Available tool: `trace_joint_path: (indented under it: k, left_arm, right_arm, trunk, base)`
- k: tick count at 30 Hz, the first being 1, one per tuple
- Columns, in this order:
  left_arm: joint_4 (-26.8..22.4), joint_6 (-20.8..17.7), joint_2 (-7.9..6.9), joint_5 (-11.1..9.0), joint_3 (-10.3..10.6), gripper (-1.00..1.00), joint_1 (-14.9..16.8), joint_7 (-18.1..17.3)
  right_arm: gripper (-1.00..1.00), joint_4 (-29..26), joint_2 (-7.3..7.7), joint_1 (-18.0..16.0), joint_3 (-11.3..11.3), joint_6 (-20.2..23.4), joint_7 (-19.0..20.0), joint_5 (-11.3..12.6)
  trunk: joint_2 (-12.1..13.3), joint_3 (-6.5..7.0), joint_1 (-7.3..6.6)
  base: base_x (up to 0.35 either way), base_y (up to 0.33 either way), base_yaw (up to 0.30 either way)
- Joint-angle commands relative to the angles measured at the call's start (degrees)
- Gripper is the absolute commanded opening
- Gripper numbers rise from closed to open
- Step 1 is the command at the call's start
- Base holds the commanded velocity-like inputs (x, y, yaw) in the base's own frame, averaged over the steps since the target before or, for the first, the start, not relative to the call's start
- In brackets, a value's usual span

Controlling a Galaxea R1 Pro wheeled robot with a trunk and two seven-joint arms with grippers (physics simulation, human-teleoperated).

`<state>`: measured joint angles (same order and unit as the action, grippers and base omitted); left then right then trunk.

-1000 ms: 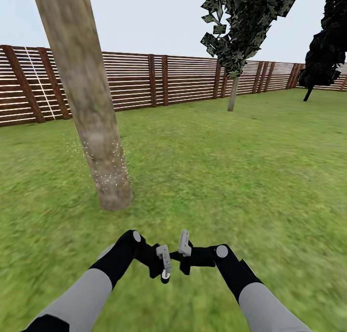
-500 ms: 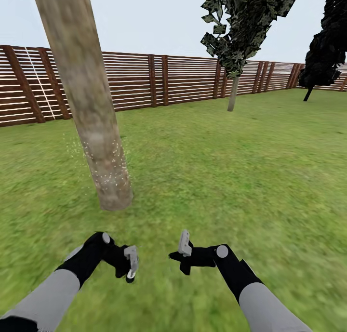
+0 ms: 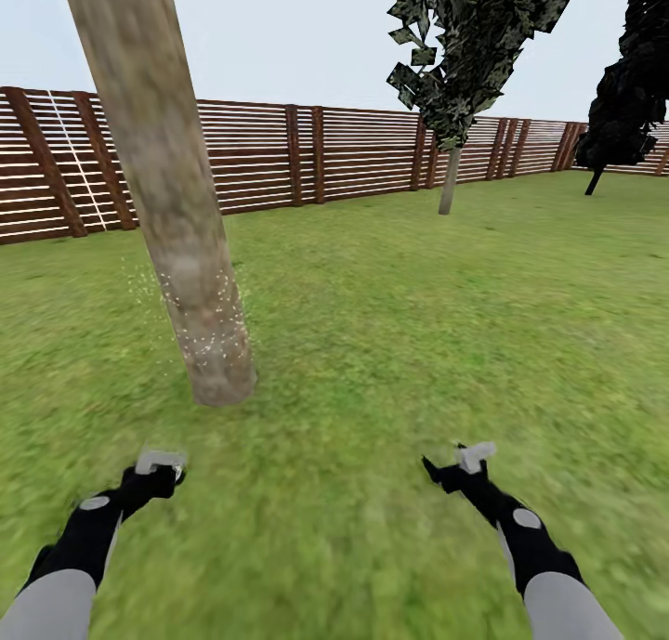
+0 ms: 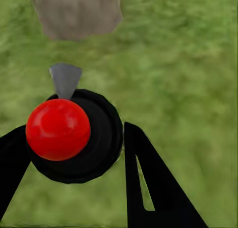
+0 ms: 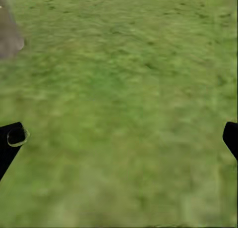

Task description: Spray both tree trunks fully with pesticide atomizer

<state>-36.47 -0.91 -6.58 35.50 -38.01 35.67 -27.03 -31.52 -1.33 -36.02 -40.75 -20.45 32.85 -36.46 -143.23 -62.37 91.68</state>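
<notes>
1. Left hand: low over the grass, clenched on the pesticide atomizer. The left wrist view shows the bottle's black round body between both fingers, red spot up, grey nozzle aimed toward the trunk base.
2. Pesticide atomizer: judged light, rigid, smooth-sided; best gripped round the body, below the trigger head, so it cannot twist.
3. Near tree trunk: leaning, mottled grey-beige, just ahead of the left hand. Pesticide specks dot only its lower part; coverage judged incomplete.
4. Wooden fence: behind.
5. Far tree: thin trunk, well apart.
6. Right hand: released, fingers spread, nothing between them.
</notes>
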Motion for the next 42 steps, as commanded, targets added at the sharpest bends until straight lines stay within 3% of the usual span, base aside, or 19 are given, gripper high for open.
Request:
trace_joint_path:
  k: [1, 2, 5, 9, 11, 15, 19, 22, 23, 24, 25, 27, 31, 33, 34, 37, 42]
  left_arm:
    - [-0.09, 2.42, 0.57, -1.20, -0.02, -1.00, -1.17, 1.78]
    - [-0.14, 5.53, 1.07, -1.93, -0.09, -1.00, -2.69, 3.75]
    - [0.45, 7.05, 1.23, -2.40, -0.93, -1.00, -3.53, 5.22]
    - [0.52, 7.45, 0.81, -3.02, -8.97, -1.00, -4.64, 5.33]
    - [0.53, 7.49, 0.97, -3.01, -9.87, -1.00, -4.72, 5.27]
    - [0.53, 7.50, 1.04, -2.91, -10.13, -1.00, -4.92, 5.32]
    - [0.58, 7.42, 1.10, -2.92, -10.19, -1.00, -6.17, 5.35]
    - [0.54, 7.46, 0.73, -3.07, -10.31, -1.00, -10.76, 5.56]
    - [0.53, 7.69, 0.70, -3.71, -11.65, -1.00, -12.24, 5.55]
    - [0.53, 8.27, 0.64, -3.81, -12.91, -1.00, -12.56, 5.51]
    - [0.54, 8.60, 0.68, -3.77, -13.61, -1.00, -12.73, 5.47]
    - [0.57, 8.75, 0.69, -3.81, -13.74, -1.00, -14.04, 5.47]
    - [0.53, 8.81, 0.69, -3.87, -13.84, -1.00, -15.28, 5.50]
    - [0.58, 9.51, 0.74, -3.87, -13.84, -1.00, -15.38, 5.50]
    - [0.62, 11.90, 0.97, -3.91, -13.81, -1.00, -15.64, 5.50]
    - [2.14, 14.28, 1.19, -3.90, -13.76, -1.00, -15.95, 5.50]
    - [3.13, 14.78, 1.22, -3.87, -13.76, -1.00, -15.98, 5.50]
  right_arm:
    - [1.00, 0.04, -0.04, 0.27, -1.21, -1.48, -3.77, -0.06]
    - [1.00, 0.13, -0.07, 0.73, -2.01, -3.15, -7.99, -0.10]
    - [1.00, 0.27, -0.10, 0.98, -2.36, -3.86, -9.79, -0.20]
    - [1.00, 2.19, -0.11, 1.57, -2.36, -3.93, -9.93, -0.40]
    - [1.00, 2.26, 0.06, 3.90, -2.47, -3.97, -9.99, -0.37]
    - [1.00, 2.40, 1.09, 8.83, -2.49, -4.15, -10.14, -0.18]
    - [1.00, 2.59, 1.21, 13.85, -2.55, -10.35, -10.33, -0.13]
    - [1.00, 2.49, 0.85, 14.73, -2.66, -11.61, -10.45, 0.06]
    - [1.00, 2.47, 1.18, 14.74, -3.01, -11.63, -10.44, 0.07]
    - [1.00, 2.37, 1.28, 14.74, -5.44, -11.66, -10.41, 0.08]
    - [1.00, 2.29, 1.39, 14.75, -9.51, -11.97, -10.34, 0.03]
    - [1.00, 2.56, 1.41, 15.03, -10.37, -12.11, -10.28, -0.16]
    - [1.00, 3.39, 1.41, 17.55, -10.56, -14.47, -10.26, -0.27]
    - [1.00, 6.40, 1.44, 18.13, -10.61, -15.56, -10.26, -0.27]
    - [1.00, 7.33, 1.43, 19.14, -10.57, -18.02, -10.26, -0.27]
    - [1.00, 8.51, 1.34, 21.23, -10.56, -23.04, -10.26, -0.27]
    - [1.00, 11.05, 1.33, 21.51, -10.60, -23.74, -10.20, -0.27]
  trunk:
    - [0.00, 0.01, 0.00]
    - [0.00, 0.01, 0.00]
    - [0.00, 0.01, 0.00]
    - [1.20, 0.55, -0.66]
    - [2.00, 0.91, -1.10]
    - [3.61, 1.63, -1.98]
    - [5.21, 2.34, -2.86]
    - [6.41, 2.88, -3.52]
    - [6.82, 3.06, -3.74]
    - [7.22, 3.24, -3.96]
    - [7.62, 3.42, -4.18]
    - [8.42, 3.78, -4.62]
    - [10.02, 4.50, -5.50]
    - [10.83, 4.86, -5.93]
    - [11.23, 5.04, -6.15]
    - [12.43, 5.58, -6.81]
    - [14.44, 6.47, -7.91]
  base:
    - [0.000, 0.000, 0.000]
    - [0.000, 0.000, 0.000]
    - [0.000, 0.000, 0.000]
    - [0.000, 0.000, 0.000]
    - [0.000, 0.000, 0.000]
    - [0.000, 0.000, 0.000]
    - [0.000, 0.000, 0.000]
    - [0.000, 0.000, 0.000]
    - [0.000, 0.000, 0.000]
    - [0.000, 0.000, 0.000]
    - [0.000, 0.000, 0.000]
    - [0.000, 0.000, 0.000]
    - [0.000, 0.000, 0.000]
    - [0.000, 0.000, 0.000]
    - [0.000, 0.000, 0.000]
    - [0.000, 0.000, 0.000]
    - [0.000, 0.000, 0.000]
